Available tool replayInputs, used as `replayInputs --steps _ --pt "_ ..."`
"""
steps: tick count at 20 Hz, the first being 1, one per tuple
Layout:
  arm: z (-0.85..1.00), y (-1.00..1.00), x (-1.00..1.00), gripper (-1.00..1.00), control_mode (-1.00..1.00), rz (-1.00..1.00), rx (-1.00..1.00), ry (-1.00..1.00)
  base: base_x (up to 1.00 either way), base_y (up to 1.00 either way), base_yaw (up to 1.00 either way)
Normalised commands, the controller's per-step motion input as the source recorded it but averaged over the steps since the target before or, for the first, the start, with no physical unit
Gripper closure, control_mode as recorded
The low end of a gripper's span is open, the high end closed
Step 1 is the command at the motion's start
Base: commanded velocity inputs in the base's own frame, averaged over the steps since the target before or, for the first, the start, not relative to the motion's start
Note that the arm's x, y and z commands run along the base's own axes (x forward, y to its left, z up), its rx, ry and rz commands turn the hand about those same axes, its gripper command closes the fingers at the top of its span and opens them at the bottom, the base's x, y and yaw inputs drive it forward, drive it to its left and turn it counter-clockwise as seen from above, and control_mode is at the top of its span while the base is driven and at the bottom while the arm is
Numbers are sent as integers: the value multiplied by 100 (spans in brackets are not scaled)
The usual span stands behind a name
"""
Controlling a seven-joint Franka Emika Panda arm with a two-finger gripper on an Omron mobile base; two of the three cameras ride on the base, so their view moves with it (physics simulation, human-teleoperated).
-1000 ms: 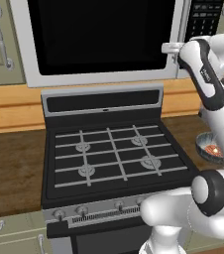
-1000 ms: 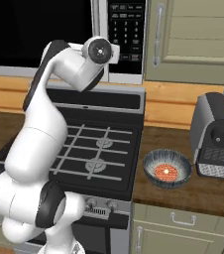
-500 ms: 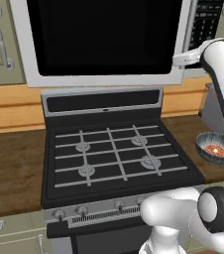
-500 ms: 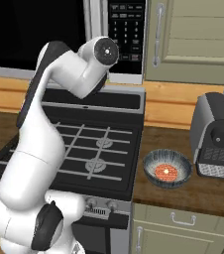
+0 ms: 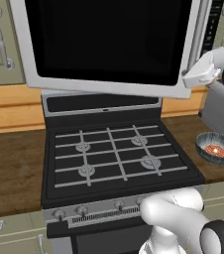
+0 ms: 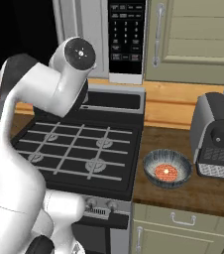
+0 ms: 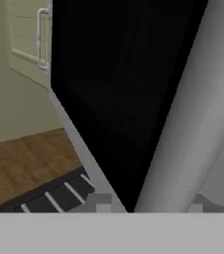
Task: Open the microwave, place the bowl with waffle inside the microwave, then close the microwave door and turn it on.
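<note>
The bowl [image 6: 167,168] is seen on the wooden counter [image 6: 193,191] to the right of the stove [image 6: 79,149], just left of a dark coffee machine [image 6: 216,134]; one waffle [image 6: 166,172] is held in it, lying flat at the bottom, grid side up. In the left base view the same bowl [image 5: 217,148] w/ waffle [image 5: 215,150] sits at the right edge, near the arm. The bowl is upright, mouth up; being round, no long axis can be given. The microwave [image 6: 126,39] is mounted above the stove, keypad strip at its right. The microwave door [image 5: 109,44] is swung partly out toward the near side, hinged at left, its free right edge standing off from the body; the black window faces near and a bit left. Its bar handle [image 5: 199,30] runs vertical, long axis up-down, at the door's right edge. The gripper [image 5: 196,77] is placed at the lower right corner of the door, by the handle's lower end. In the hand view the handle [image 7: 193,114] passes as a broad grey bar right in front, tilted by the camera's roll, w/ the black window [image 7: 119,89] beside it. The fingers are set one each side of the bar, part-closed about it; firm contact can't be told.
</note>
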Motion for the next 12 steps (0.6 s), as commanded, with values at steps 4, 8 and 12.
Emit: replayInputs --steps 4,8,12 --pt "0 100 -100 100 -100 14 -29 0 0 0 0" --pt "0 100 -100 100 -100 13 -28 0 0 0 0" --pt "0 100 -100 100 -100 12 -27 0 0 0 0"
